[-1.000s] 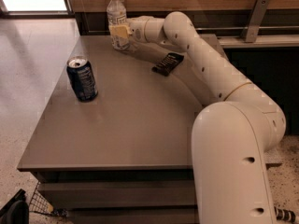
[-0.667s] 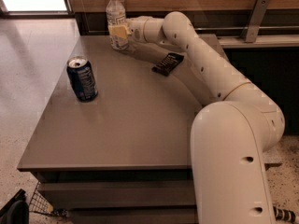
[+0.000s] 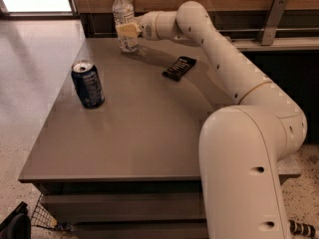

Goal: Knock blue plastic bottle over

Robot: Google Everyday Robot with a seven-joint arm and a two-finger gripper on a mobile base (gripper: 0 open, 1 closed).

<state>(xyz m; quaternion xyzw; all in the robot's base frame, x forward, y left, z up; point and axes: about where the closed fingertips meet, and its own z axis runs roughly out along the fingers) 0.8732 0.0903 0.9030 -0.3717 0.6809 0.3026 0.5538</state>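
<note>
The blue plastic bottle (image 3: 123,20) is a slim clear bottle with a white cap and a pale label. It stands upright at the far edge of the grey table (image 3: 134,133), left of centre. My gripper (image 3: 127,30) reaches in from the right at the end of the long white arm. It sits right against the bottle's middle, at label height, and its pale tips overlap the bottle.
A short dark blue soda can (image 3: 87,83) stands upright on the left part of the table. A flat black packet (image 3: 179,67) lies right of the bottle under my arm. My white arm base (image 3: 244,168) fills the right foreground. A wooden wall runs behind the table.
</note>
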